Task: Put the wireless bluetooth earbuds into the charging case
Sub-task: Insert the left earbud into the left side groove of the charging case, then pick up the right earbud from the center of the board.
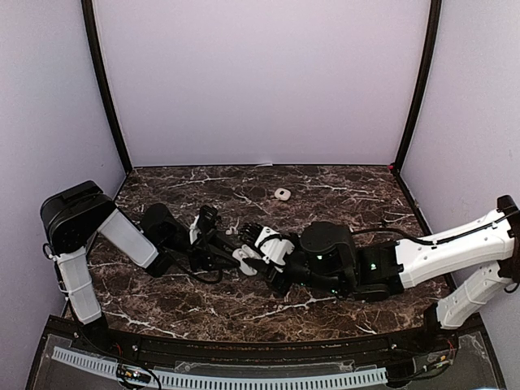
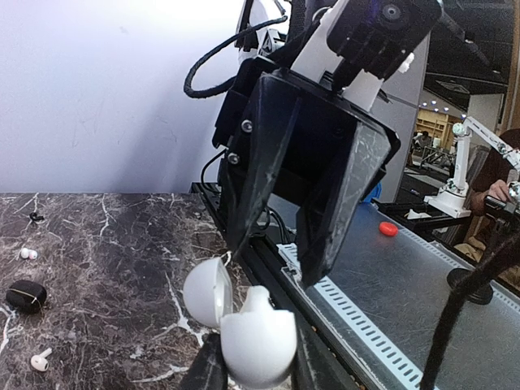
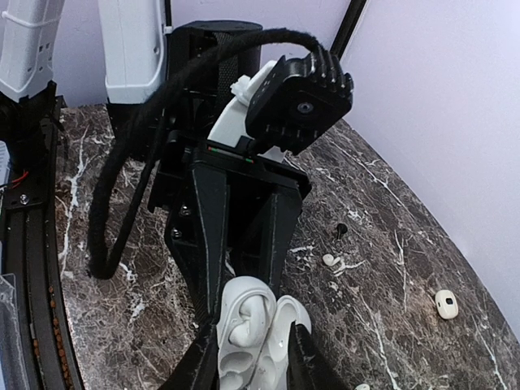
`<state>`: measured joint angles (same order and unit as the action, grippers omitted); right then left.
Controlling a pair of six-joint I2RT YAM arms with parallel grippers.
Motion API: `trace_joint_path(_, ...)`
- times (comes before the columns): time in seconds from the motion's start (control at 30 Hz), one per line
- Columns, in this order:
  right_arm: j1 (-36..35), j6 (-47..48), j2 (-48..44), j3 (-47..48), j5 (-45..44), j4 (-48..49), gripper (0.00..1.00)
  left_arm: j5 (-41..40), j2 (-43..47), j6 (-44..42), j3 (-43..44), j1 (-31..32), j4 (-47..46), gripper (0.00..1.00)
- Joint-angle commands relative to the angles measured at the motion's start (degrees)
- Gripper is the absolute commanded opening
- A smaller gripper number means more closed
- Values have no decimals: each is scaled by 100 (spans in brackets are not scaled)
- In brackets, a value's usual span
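White glossy plastic is showing as a pebble-shaped charging case (image 2: 252,345), lid hinged open, and we are seeing the left gripper (image 2: 253,361) clamping it while the right gripper (image 2: 272,258) is hovering just above, jaws parted on nothing. We are struggling to tell whether its moulded wells are filled. Tiny white stemmed earbuds (image 2: 41,358) are lying loose on the dark, white-veined marble tabletop (image 2: 122,268).

White charging case (image 2: 253,348) gapes open; small white earbuds (image 2: 41,359) lie loose nearby.
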<state>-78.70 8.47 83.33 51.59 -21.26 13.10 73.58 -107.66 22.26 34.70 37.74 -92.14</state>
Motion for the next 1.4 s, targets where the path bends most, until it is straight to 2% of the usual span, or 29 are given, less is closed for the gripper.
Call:
trace_joint_path(0.0,96,-188,-467,-179,180,32,29,-114,289,-89,-83,24,-1288,0)
trace_joint_path(0.1,219,-368,-676,-277,226,-49,27,-155,289,-107,-99,23,-1289,0)
trace_joint_path(0.23,349,-547,-797,-321,246,-170,18,-242,298,-103,-134,28,-1285,0)
trace_joint_path(0.43,681,-995,-904,-372,724,-357,23,-553,412,-236,-258,23,-1164,0)
trace_joint_path(0.73,1405,-1485,-1248,-929,1671,-251,26,-1937,875,-831,-405,32,261,0)
trace_joint_path(0.9,2133,-1776,-1461,-1194,2098,-384,26,-2108,734,-909,-374,54,147,0)
trace_joint_path(1.17,3060,-2066,-1619,-1123,2088,-1153,26,-2232,574,-1140,-243,91,22,0)
trace_joint_path(1.37,3694,-2444,-1670,-1310,1802,-1293,26,-2629,487,-1348,-97,182,20,0)
